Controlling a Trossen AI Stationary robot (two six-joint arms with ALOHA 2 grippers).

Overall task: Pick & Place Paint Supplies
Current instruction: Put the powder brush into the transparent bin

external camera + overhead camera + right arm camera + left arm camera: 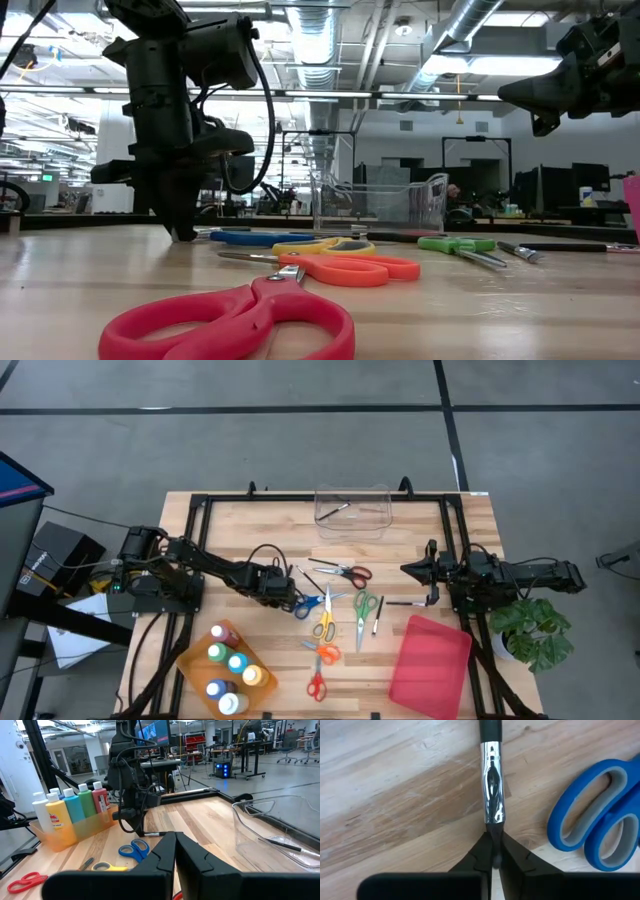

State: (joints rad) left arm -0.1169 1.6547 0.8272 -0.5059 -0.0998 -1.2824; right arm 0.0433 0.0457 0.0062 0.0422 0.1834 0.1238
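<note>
A thin brush (pixel 491 785) with a dark handle and a silver ferrule lies on the wooden table. My left gripper (pixel 493 839) points steeply down and is shut on it, left of the table's middle (pixel 292 598). Blue-handled scissors (pixel 600 830) lie right beside it. More scissors lie flat nearby: red (pixel 347 571), yellow (pixel 323 625), green (pixel 362 606), orange (pixel 326 652) and another red pair (pixel 316 686). Paint bottles (pixel 230 665) stand in an orange tray at the near left. My right gripper (pixel 408 570) hangs shut and level above the table's right side. My left gripper pinches the brush between its two fingers just past the flattened end of the ferrule (pixel 493 822), at the bristle end. The fingers come from above, pointing steeply down, one on each side of the brush. The brush lies flat on the table.
A clear plastic bin (pixel 352 510) holding a brush stands at the far edge's middle. A red tray (pixel 430 665) lies at the near right. Another brush (pixel 378 615) lies by the green scissors. A black frame rail (pixel 300 498) runs around the table. A potted plant (pixel 530 630) stands off the right side.
</note>
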